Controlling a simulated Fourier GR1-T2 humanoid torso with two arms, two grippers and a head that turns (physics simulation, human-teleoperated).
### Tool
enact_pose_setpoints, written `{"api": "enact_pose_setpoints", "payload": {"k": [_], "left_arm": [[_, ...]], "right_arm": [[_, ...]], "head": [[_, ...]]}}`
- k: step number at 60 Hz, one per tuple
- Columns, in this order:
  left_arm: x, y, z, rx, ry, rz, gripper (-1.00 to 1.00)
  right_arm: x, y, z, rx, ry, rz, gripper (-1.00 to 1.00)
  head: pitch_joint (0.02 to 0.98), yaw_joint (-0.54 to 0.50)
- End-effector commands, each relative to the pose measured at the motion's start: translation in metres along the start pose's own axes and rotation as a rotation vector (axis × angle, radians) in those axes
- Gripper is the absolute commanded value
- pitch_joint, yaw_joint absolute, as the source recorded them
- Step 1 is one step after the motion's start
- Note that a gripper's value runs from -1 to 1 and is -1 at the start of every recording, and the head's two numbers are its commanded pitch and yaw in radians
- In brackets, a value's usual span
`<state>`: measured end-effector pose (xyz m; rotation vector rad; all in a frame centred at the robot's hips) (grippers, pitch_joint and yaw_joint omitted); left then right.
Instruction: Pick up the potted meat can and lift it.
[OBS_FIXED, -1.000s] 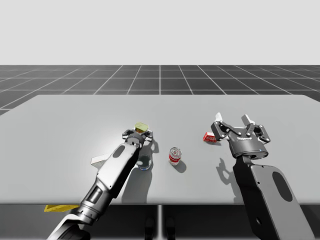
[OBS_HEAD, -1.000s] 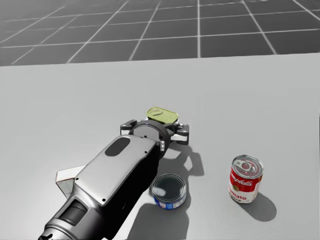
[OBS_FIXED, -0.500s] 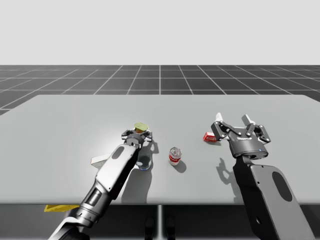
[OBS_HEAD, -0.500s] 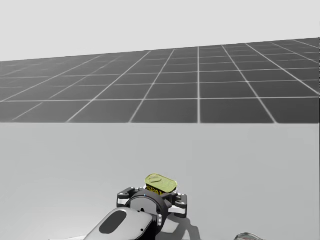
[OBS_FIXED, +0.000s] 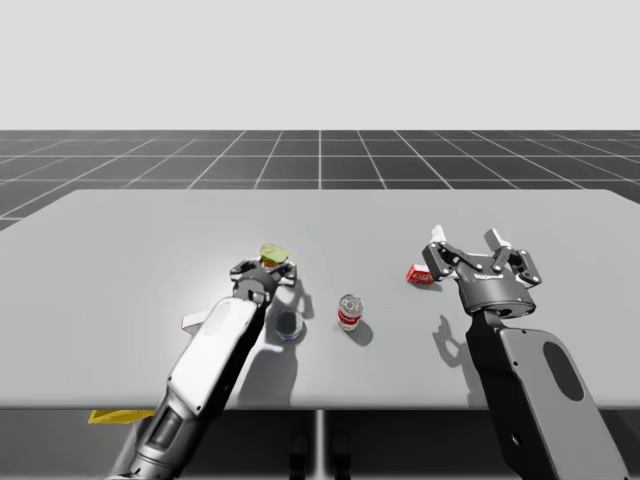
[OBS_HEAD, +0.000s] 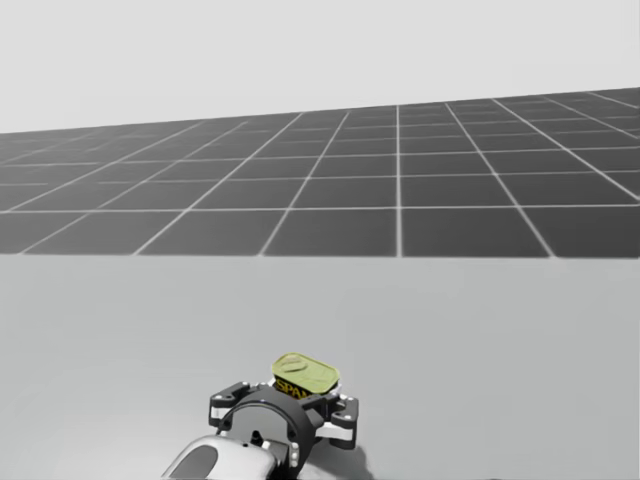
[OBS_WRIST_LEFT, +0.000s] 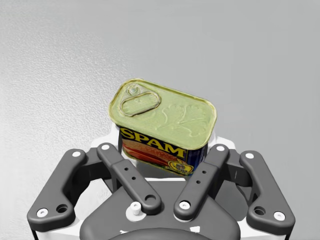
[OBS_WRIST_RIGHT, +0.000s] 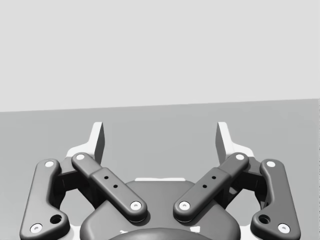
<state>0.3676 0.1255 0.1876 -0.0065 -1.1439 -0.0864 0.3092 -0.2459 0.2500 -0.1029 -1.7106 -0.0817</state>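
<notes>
right gripper (OBS_WRIST_RIGHT: 160, 140) fingers spread wide, nothing between them; grey table (OBS_WRIST_RIGHT: 160, 130) ahead, pale backdrop beyond.

Table layout, as I am reading it off the upright round can (OBS_FIXED: 349, 312)

On the table (OBS_FIXED: 130, 230), the low round can (OBS_FIXED: 289, 327) is lying just left of it and slightly nearer me. The potted meat can (OBS_FIXED: 272, 254) is sitting further left and behind, between the fingers of my left gripper (OBS_FIXED: 267, 268). The flat box (OBS_FIXED: 197, 321) is lying well left, partly under my left arm. The small box (OBS_FIXED: 419, 274) is resting right and behind, near my right gripper (OBS_FIXED: 464, 238).
</notes>
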Motion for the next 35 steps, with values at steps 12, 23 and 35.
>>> {"api": "enact_pose_setpoints", "payload": {"k": [12,23,35], "left_arm": [[0.075,-0.009,0.042,-0.117,-0.217,-0.076,1.0],[0.107,-0.005,0.069,-0.13,-0.327,-0.122,1.0],[0.147,0.001,0.1,-0.126,-0.459,-0.153,1.0]], "right_arm": [[0.0,-0.001,0.0,-0.001,-0.005,0.006,-1.0],[0.0,-0.001,0.0,0.007,-0.012,0.009,-1.0],[-0.001,-0.001,0.0,0.012,-0.011,0.012,-1.0]], "head": [[0.413,0.17],[0.404,0.16],[0.4,0.16]]}}
